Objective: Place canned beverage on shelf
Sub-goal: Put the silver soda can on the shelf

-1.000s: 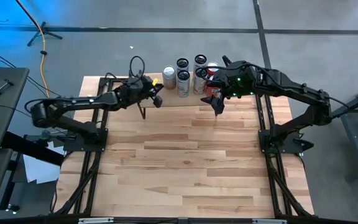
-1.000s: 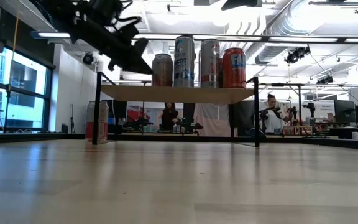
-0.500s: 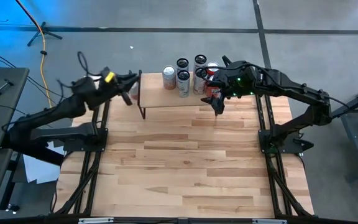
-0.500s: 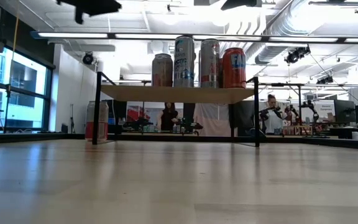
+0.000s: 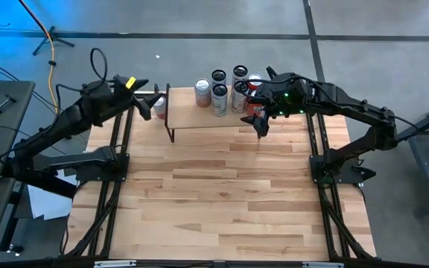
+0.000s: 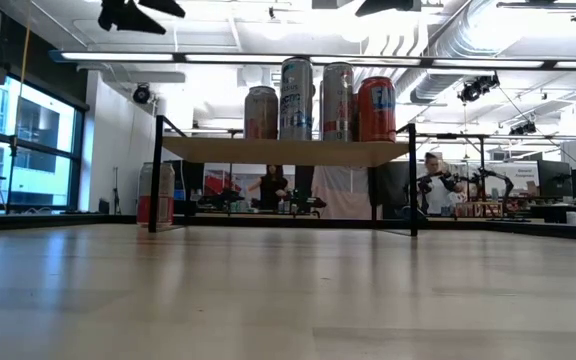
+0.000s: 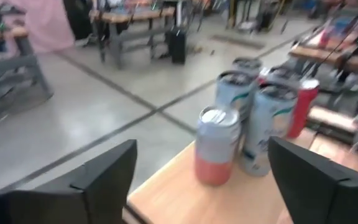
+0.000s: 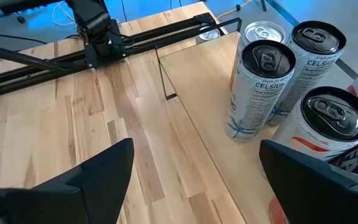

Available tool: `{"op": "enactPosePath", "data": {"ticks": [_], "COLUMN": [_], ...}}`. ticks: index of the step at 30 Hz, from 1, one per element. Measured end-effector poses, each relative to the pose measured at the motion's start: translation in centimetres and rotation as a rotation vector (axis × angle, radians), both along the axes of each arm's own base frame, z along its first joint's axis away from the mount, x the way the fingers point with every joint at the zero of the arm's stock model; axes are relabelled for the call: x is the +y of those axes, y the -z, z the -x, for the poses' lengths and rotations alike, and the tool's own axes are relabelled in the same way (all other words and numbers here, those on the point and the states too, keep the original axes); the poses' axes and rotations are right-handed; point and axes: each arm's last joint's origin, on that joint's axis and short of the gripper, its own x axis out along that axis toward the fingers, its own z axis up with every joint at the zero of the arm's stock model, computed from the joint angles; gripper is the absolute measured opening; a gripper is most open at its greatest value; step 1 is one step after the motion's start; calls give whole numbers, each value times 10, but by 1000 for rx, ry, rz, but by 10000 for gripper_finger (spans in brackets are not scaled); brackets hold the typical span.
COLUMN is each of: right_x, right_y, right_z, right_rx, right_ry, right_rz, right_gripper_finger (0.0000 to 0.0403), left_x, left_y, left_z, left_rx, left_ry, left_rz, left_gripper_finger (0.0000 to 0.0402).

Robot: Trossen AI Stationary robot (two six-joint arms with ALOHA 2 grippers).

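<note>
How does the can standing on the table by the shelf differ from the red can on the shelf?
The table can stands by the shelf's left legs; the red can stands on its top, right end. The table can is silver over a reddish band; the red can is mostly red. The table can is alone; the red can has neighbours. Both stand upright.

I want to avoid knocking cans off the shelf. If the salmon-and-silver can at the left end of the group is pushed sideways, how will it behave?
The salmon-and-silver can is short and fairly wide, so a push would more likely slide it than tip it. On its side it would likely roll off the shelf. The Celsius can stands close, so it might get bumped too.
</note>
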Motion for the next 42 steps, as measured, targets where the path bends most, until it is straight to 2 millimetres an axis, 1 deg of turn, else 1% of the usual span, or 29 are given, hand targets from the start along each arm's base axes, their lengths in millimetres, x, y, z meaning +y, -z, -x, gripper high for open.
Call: {"op": "enactPosePath", "data": {"ticks": [3, 5, 7, 10, 12, 15, 18, 20, 22, 24, 29, 32, 34, 38, 42], "right_x": [0, 0, 0, 0, 0, 1, 2, 2, 1, 1, 0, -1, -1, -1, -1], "right_y": [0, 0, 0, 0, 0, 0, 1, 1, 3, 6, 13, 19, 20, 21, 21], "right_z": [0, 0, 0, 0, 0, 0, -1, -2, -5, -7, -14, -18, -18, -19, -19], "right_rx": [-5, -6, -6, -8, -10, -10, -8, -4, 3, 22, 57, 88, 99, 107, 112], "right_ry": [14, 16, 16, 21, 25, 24, 18, 14, 9, 8, 6, 5, 4, -11, -20], "right_rz": [-19, -22, -23, -28, -35, -36, -36, -37, -42, -45, -52, -57, -59, -45, -34], "right_gripper_finger": [334, 334, 334, 334, 334, 334, 334, 334, 334, 334, 334, 334, 334, 334, 334], "left_x": [6, 13, 24, 47, 66, 94, 117, 129, 139, 146, 155, 157, 157, 153, 149], "left_y": [-7, -14, -20, -20, -12, 12, 38, 52, 61, 66, 64, 61, 62, 75, 86], "left_z": [0, 0, -1, -3, -5, -9, -14, -19, -24, -29, -37, -39, -39, -40, -44], "left_rx": [77, 145, 251, 412, 531, 714, 842, 887, 916, 921, 920, 921, 965, 1108, 1164], "left_ry": [-30, -56, -66, -51, -44, -33, -11, 18, 47, 69, 145, 218, 279, 456, 455], "left_rz": [14, 18, 46, 218, 373, 594, 733, 777, 782, 754, 595, 502, 444, 331, 325], "left_gripper_finger": [346, 355, 357, 356, 356, 357, 356, 355, 354, 354, 353, 353, 353, 353, 353]}}
